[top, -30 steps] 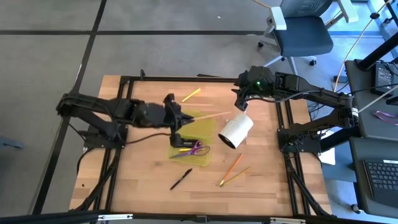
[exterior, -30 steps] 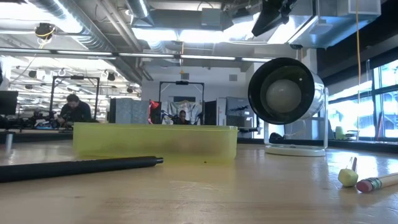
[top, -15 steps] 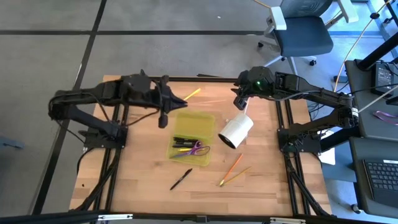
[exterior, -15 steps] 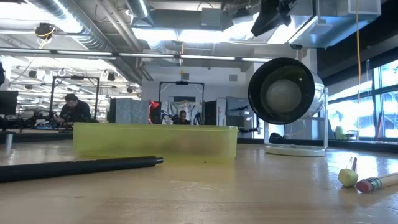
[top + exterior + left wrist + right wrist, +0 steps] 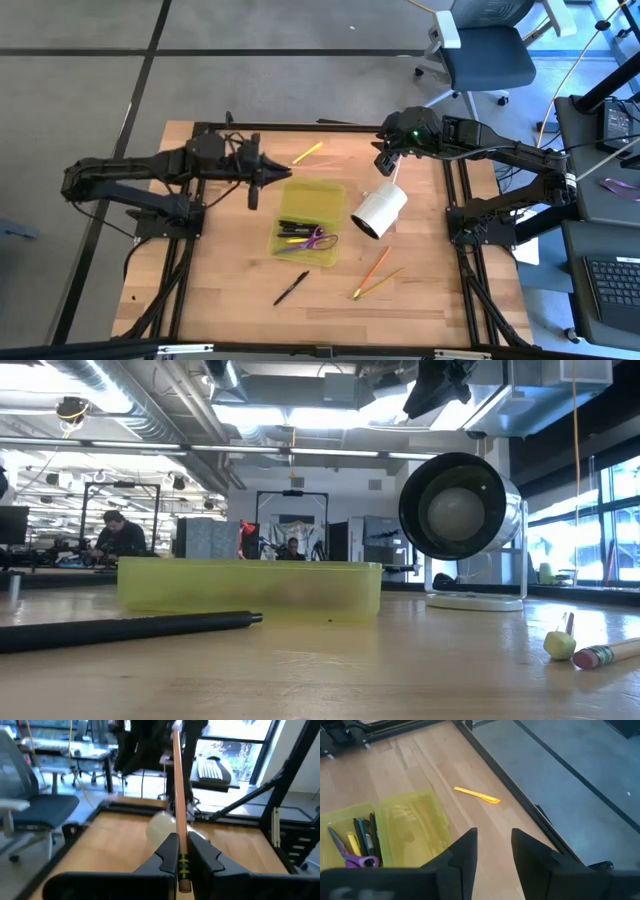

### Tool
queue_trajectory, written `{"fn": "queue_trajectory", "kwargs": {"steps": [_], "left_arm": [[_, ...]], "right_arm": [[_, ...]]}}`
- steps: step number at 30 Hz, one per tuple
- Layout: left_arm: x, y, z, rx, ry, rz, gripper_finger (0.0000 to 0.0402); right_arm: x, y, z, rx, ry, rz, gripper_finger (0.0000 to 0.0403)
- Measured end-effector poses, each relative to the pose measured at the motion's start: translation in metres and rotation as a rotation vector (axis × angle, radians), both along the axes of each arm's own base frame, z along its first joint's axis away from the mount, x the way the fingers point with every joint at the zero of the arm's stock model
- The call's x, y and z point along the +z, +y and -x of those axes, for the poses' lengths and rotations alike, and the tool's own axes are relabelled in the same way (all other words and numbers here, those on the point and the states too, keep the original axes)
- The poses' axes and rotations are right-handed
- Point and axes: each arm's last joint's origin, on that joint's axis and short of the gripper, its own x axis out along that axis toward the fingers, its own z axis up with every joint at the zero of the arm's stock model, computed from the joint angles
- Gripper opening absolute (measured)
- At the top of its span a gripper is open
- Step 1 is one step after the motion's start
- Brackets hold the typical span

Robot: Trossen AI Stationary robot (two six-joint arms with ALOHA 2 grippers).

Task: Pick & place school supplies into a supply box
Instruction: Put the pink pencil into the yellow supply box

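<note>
Pencil [image 5: 177,795] clamped in the left gripper [image 5: 184,854], long axis running straight out past the fingers, above the table's far-left part. Supply box [image 5: 306,222] sits just right, mid-table. Right gripper [image 5: 493,851], partly parted and empty, hovers by the far edge.

Light: bright, even, from ceiling strips above the supply box [image 5: 250,590]
Glare: windows blown out beyond the desk [image 5: 125,840]
Shadows: soft, short
Blur: left wrist view smeared; near pen [image 5: 125,628] soft
</note>
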Motion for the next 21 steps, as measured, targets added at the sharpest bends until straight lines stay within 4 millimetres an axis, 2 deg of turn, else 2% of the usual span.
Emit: {"fn": "queue_trajectory", "kwargs": {"steps": [4, 7, 10, 14, 21], "left_arm": [[-0.032, -0.008, 0.008, -0.021, 0.026, 0.056, 0.0013], [-0.062, -0.016, 0.006, -0.014, 0.098, 0.109, 0.0013], [-0.084, -0.025, 0.002, 0.001, 0.099, 0.166, 0.0013], [-0.106, -0.041, 0.002, 0.009, 0.100, 0.222, 0.0013], [-0.133, -0.065, 0.008, 0.104, 0.140, 0.246, 0.0013]], "right_arm": [[0.000, 0.000, 0.000, -0.001, -0.003, 0.001, 0.0124], [0.001, 0.000, -0.001, -0.001, -0.015, 0.004, 0.0124], [0.001, 0.000, -0.001, -0.016, -0.025, -0.012, 0.0124], [0.001, 0.000, -0.001, -0.031, -0.035, -0.027, 0.0124], [0.001, 0.000, -0.001, -0.032, -0.035, -0.028, 0.0124]]}}
